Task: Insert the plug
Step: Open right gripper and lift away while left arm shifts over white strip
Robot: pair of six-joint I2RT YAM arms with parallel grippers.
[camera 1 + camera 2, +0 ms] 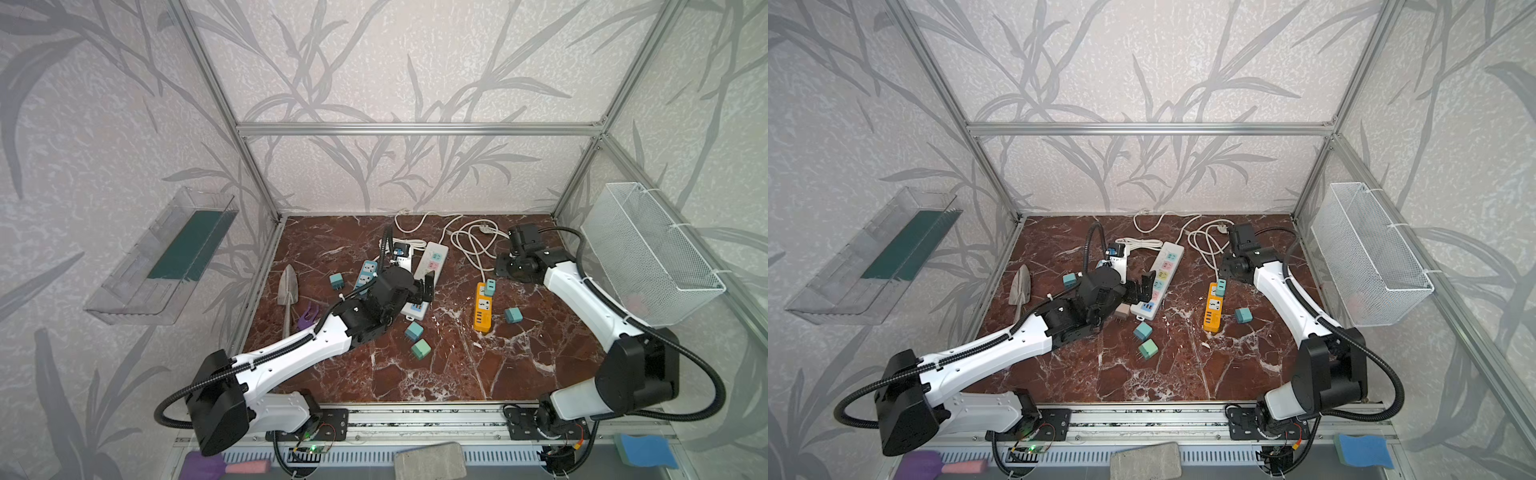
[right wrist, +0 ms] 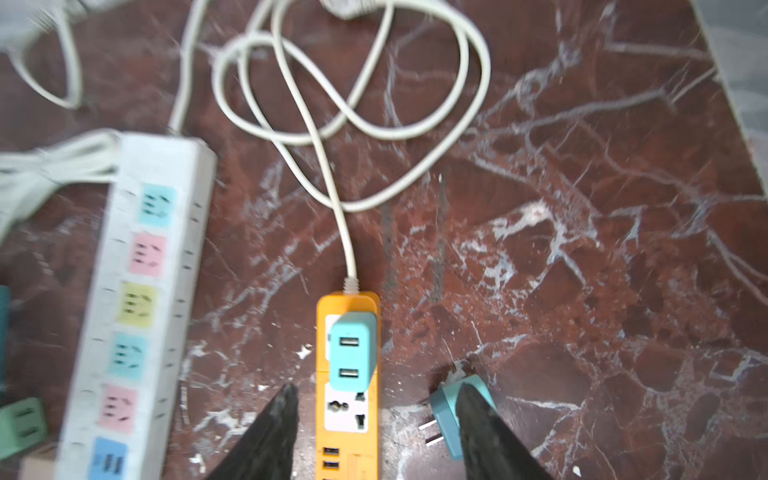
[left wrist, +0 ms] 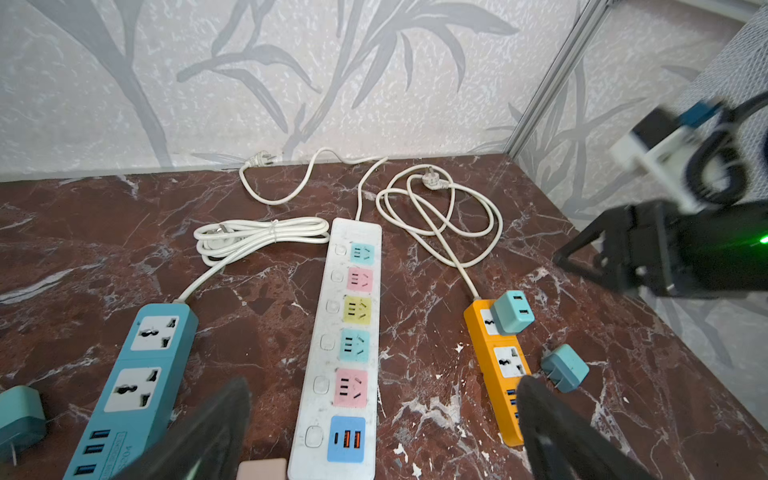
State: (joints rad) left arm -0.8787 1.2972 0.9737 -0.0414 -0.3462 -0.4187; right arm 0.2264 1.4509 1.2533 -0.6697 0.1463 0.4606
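The marble tabletop (image 1: 415, 374) lies under both pincers. The white power strip (image 3: 357, 232) runs ahead beneath the left pincer (image 3: 382, 384), whose jaws stand spread wide and empty. The orange power strip (image 2: 357, 457) lies directly below the right pincer (image 2: 376, 390), whose jaws are parted wider than the strip and grip nothing. The teal USB plug (image 2: 353, 353) sits in that strip's end socket, just ahead of the right fingertips. A loose teal plug (image 2: 440, 403) lies beside one right finger.
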